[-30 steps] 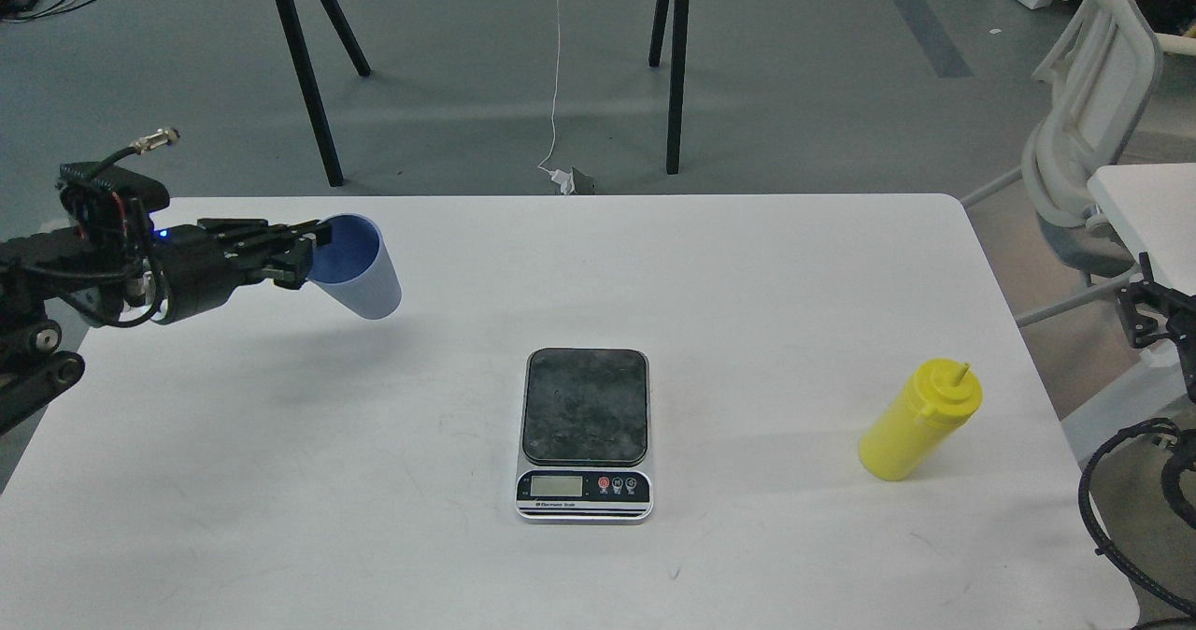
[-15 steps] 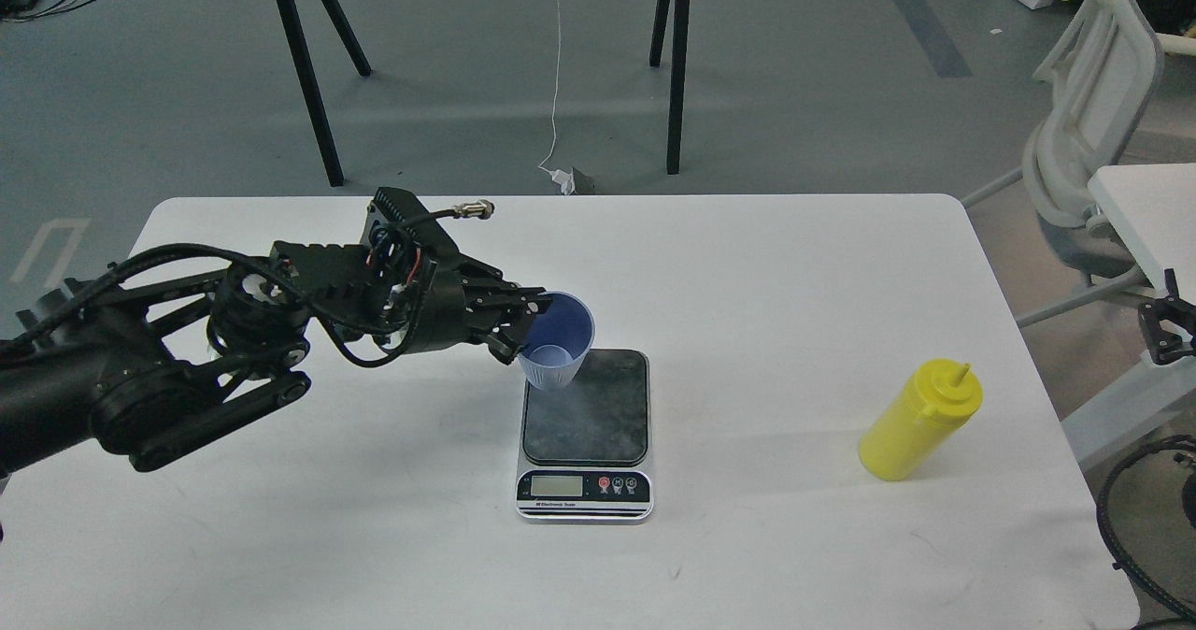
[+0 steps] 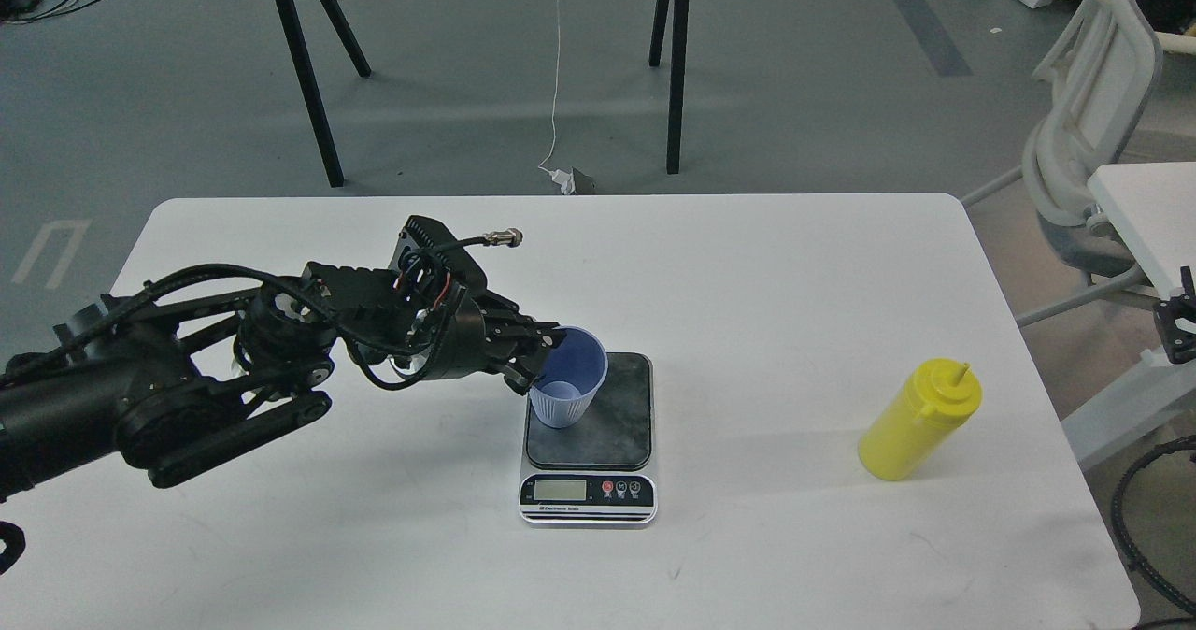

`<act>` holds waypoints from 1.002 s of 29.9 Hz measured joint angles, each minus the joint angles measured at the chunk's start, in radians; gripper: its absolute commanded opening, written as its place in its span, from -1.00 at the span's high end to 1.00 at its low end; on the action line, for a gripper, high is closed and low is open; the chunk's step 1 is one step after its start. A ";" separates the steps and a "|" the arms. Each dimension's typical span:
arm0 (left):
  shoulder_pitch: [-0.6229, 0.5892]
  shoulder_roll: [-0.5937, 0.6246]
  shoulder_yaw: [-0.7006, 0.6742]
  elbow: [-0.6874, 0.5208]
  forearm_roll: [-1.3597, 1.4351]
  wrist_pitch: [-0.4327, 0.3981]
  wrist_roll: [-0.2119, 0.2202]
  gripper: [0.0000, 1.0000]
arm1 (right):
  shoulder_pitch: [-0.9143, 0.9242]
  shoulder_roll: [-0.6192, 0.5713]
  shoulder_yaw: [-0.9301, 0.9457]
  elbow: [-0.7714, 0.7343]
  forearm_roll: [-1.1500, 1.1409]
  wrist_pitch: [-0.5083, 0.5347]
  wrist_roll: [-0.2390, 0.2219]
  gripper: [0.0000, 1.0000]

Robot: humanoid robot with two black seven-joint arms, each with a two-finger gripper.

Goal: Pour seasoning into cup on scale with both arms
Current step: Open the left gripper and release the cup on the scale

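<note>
The light blue cup (image 3: 570, 389) stands on the left part of the scale's dark plate (image 3: 607, 420), leaning slightly right. My left gripper (image 3: 540, 359) is shut on the cup's left rim and reaches in from the left. The scale's silver front strip with LCD (image 3: 587, 492) faces me at the table's middle. The yellow seasoning bottle (image 3: 919, 419) stands at the right of the table, nozzle up, untouched. Of my right arm only a black part (image 3: 1179, 327) shows at the right edge; its gripper is out of view.
The white table (image 3: 747, 275) has open surface between the scale and the bottle. A black-legged bench (image 3: 318, 69) stands on the floor behind. A white chair (image 3: 1093, 144) and a second white table (image 3: 1149, 209) are at the right.
My left arm carried the cup from the far left of the table to the scale and lowered it onto the plate. The scale shifted slightly. The bottle has not moved.
</note>
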 measured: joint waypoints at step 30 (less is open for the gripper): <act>0.003 -0.056 -0.004 0.002 -0.052 0.002 0.012 -0.48 | -0.005 -0.001 0.000 0.000 -0.001 0.000 -0.002 -0.99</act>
